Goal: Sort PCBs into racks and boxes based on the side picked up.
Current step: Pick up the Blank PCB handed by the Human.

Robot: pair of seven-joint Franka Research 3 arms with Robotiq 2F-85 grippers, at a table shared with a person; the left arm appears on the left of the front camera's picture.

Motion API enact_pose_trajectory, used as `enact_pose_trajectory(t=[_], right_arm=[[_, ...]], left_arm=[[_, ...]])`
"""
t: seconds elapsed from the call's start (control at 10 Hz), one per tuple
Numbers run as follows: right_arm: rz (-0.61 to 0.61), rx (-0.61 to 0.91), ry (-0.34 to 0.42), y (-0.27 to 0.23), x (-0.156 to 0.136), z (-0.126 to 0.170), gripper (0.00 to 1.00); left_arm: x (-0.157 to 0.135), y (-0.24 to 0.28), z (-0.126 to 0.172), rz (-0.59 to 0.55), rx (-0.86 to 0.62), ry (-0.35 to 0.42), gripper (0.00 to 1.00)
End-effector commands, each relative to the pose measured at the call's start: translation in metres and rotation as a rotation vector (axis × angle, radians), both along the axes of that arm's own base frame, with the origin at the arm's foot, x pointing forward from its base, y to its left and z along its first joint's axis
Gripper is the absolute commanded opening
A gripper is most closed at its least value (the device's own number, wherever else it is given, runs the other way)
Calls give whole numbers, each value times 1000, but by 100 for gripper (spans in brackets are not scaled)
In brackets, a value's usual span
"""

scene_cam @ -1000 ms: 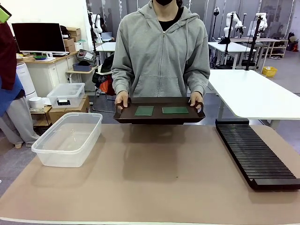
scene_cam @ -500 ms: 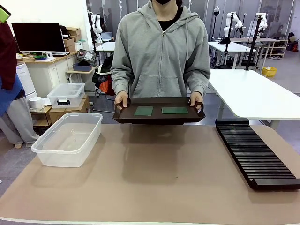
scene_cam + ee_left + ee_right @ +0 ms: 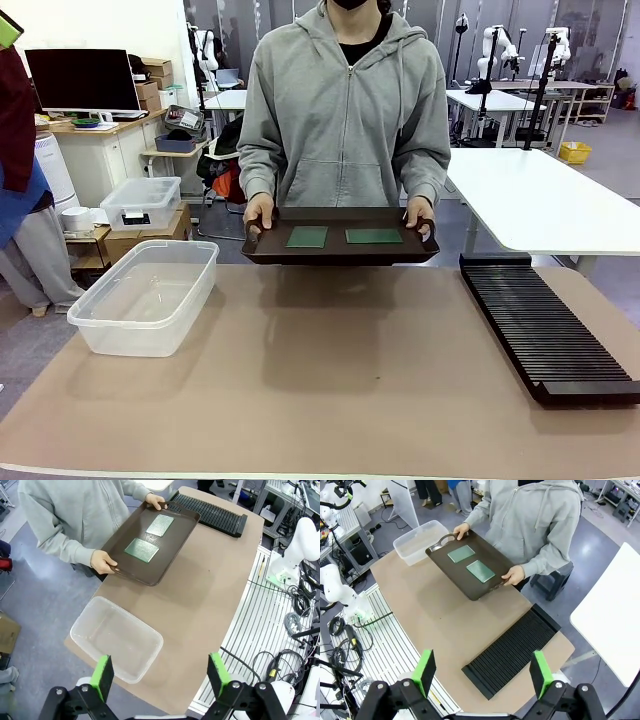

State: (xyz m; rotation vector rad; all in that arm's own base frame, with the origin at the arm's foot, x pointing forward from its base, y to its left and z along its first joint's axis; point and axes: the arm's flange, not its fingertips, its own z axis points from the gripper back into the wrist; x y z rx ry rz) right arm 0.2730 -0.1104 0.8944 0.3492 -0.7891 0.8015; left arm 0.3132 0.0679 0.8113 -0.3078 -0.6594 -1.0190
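PCBs (image 3: 308,236) | flat on the tray (image 3: 340,257) a person holds level, evidently offered for pickup, well ahead of left gripper (image 3: 161,672) and right gripper (image 3: 482,672) | both with jaws wide apart, empty | rack (image 3: 545,330), tub (image 3: 140,335) unfilled

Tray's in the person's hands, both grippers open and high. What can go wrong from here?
1. The person's hands hold the dark brown tray by its handles, apparently off the table: it may waver, and a pick now comes near those hands.
2. The two PCBs lie flat and loose on it: thin boards may slide or resist pinching.
3. The black rack and clear tub sit at opposite ends: a misjudged side sends a board far astray.
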Motion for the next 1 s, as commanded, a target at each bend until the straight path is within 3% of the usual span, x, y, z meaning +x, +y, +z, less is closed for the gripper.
enact_pose_trajectory(t=[0.0, 0.9], right_arm=[[0, -3, -37, 2, -2, -2, 100], [-9, -2, -5, -2, -3, 1, 100]], left_arm=[[1, 0, 0, 4, -9, -5, 100], [1, 0, 0, 4, -9, -5, 100]])
